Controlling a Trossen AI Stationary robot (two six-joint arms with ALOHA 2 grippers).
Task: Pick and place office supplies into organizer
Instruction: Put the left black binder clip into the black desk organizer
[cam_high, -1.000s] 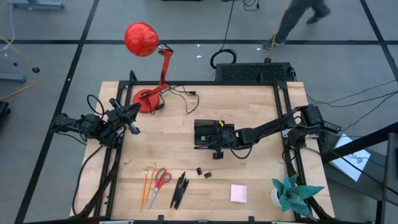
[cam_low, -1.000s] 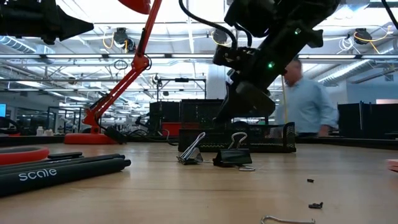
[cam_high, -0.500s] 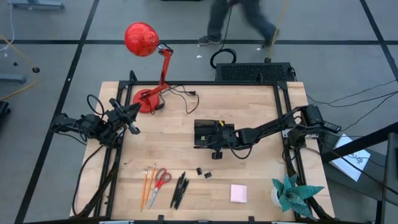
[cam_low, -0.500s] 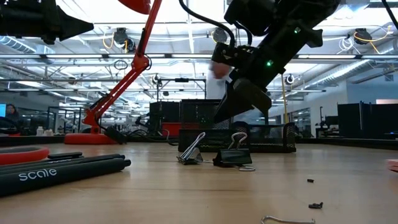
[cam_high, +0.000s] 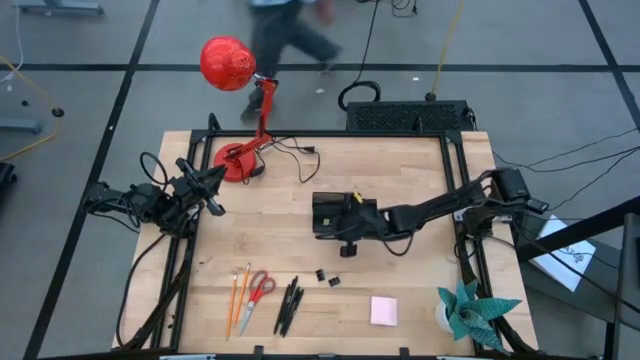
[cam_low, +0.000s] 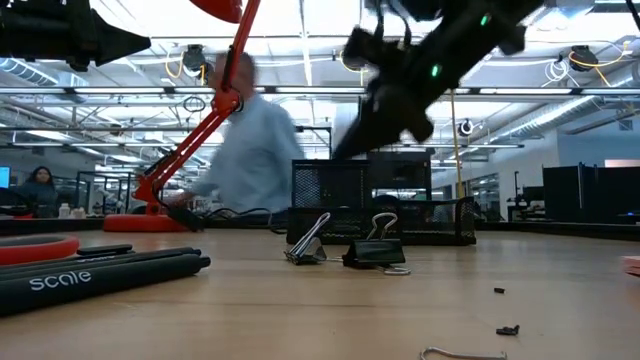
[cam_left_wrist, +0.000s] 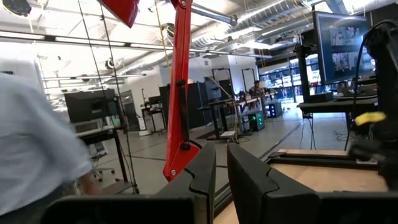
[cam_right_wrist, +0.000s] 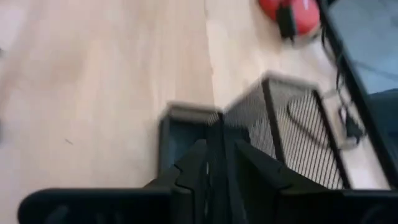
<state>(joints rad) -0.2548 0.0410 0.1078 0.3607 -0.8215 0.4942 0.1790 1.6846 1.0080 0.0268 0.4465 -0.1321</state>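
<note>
The office supplies lie in a row along the lower edge of the table (cam_high: 300, 190) in the high view. From left to right: the orange pencils (cam_high: 237, 297), the red-handled scissors (cam_high: 258, 291), the black pens (cam_high: 289, 304), two small black clips (cam_high: 327, 278) and the pale pink sticky-note pad (cam_high: 383, 310). In the low view the pens (cam_low: 95, 272) occupy the lower left foreground, and the clips (cam_low: 350, 243) stand upright at frame centre.

The organizer (cam_high: 330, 214) sits at the centre of the table, well apart from the supplies. It is a black mesh tray.

The right gripper (cam_high: 352, 222) is positioned at the right side of the organizer, above it. In the right wrist view the jaws stand nearly together, with only a thin gap and nothing visible between them, over the organizer (cam_right_wrist: 283, 134).

The left gripper (cam_high: 212, 183) waits at the left edge of the table, near the base of the red desk lamp (cam_high: 240, 110). Its jaws stand close together with a narrow gap and hold nothing.

A teal paper plant (cam_high: 472, 310) stands at the lower right corner. A person (cam_high: 290, 30) is beyond the table at the top of the frame.
</note>
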